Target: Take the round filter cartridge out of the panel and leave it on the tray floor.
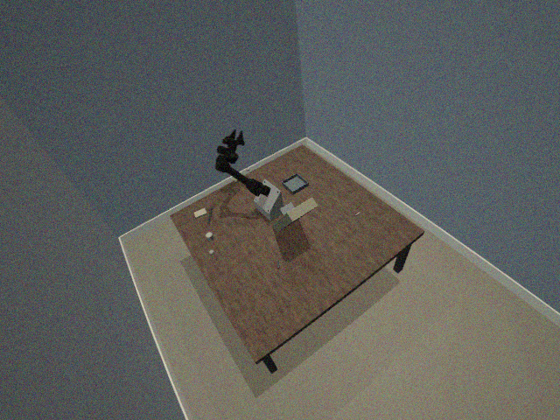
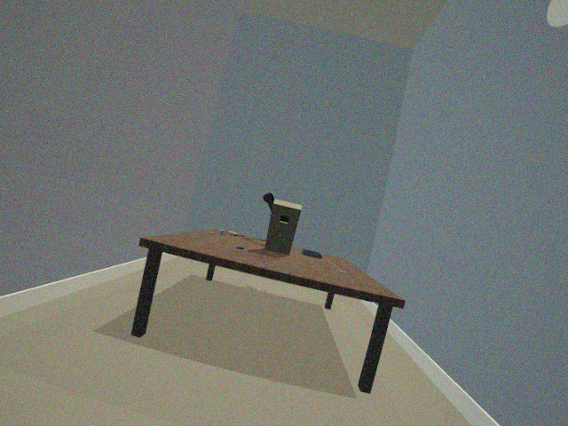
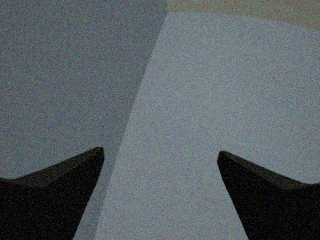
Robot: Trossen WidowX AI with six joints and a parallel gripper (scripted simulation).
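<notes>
The service panel's housing (image 1: 304,209) (image 2: 280,233) stands upright on the table; the exterior view shows a side with a small dark opening. The round cartridge and its two slots cannot be made out in any view. The tray (image 1: 295,183) (image 2: 312,254) lies on the table beyond the housing, with nothing visible on its floor in the top view. My gripper (image 1: 238,131) (image 3: 162,156) is open and empty, raised high above the table and away from the panel and tray. The wrist view shows only walls and a strip of ceiling between and around the fingers.
A grey block (image 1: 271,200) with bolts is at the arm's foot, beside the housing. A cream block (image 1: 200,212), a white round piece (image 1: 208,234) and a smaller pale piece (image 1: 211,251) lie near one table edge. A thin pale item (image 1: 357,213) lies on the other side.
</notes>
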